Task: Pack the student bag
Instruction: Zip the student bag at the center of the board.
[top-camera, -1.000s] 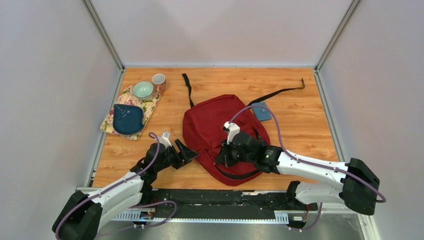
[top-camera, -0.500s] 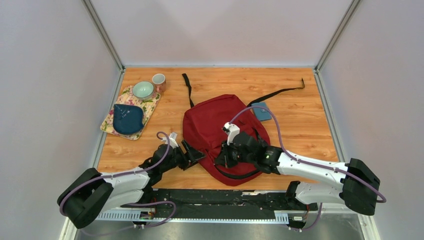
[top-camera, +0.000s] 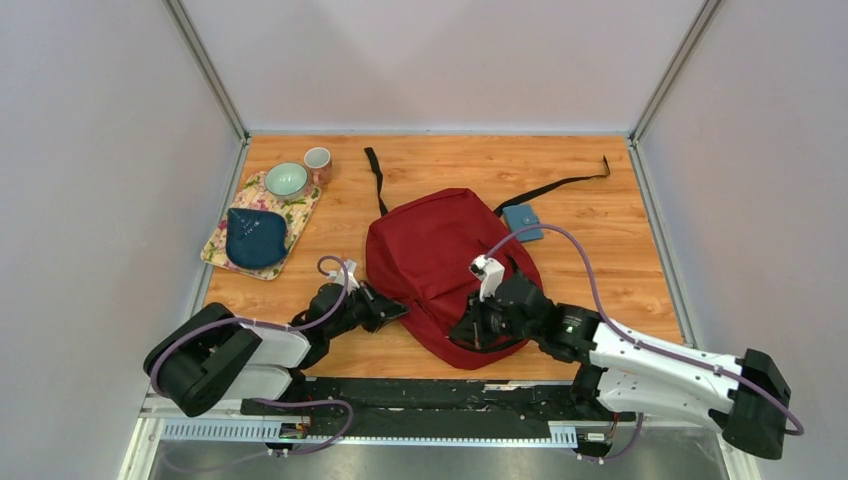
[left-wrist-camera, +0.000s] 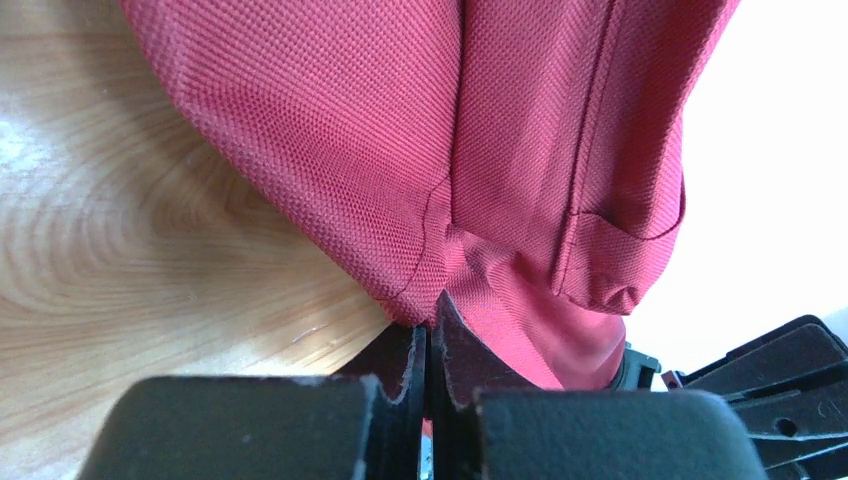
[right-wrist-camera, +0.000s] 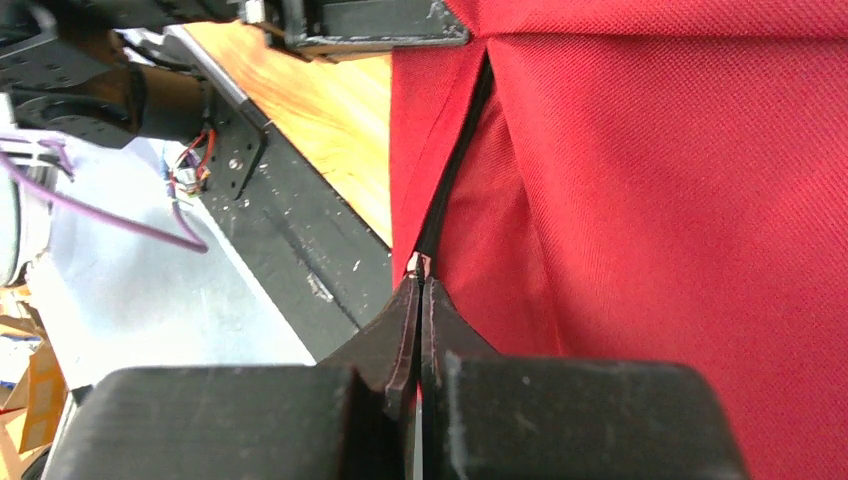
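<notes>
The student bag, a dark red backpack, lies flat mid-table with black straps trailing toward the back. My left gripper is at its near left edge, shut on a fold of the red fabric just above the wood. My right gripper rests on the bag's near right part. Its jaws are shut on the small zipper pull at the end of the black zipper line. The bag's inside is hidden.
A teal wallet lies behind the bag's right shoulder. At back left a floral mat carries a dark blue pouch and a green bowl, with a cup beside it. Black straps stretch toward the back wall.
My left gripper reached right to the bag's edge and shut on the fabric. My right gripper slid right and toward the near edge along the zipper, still shut.
</notes>
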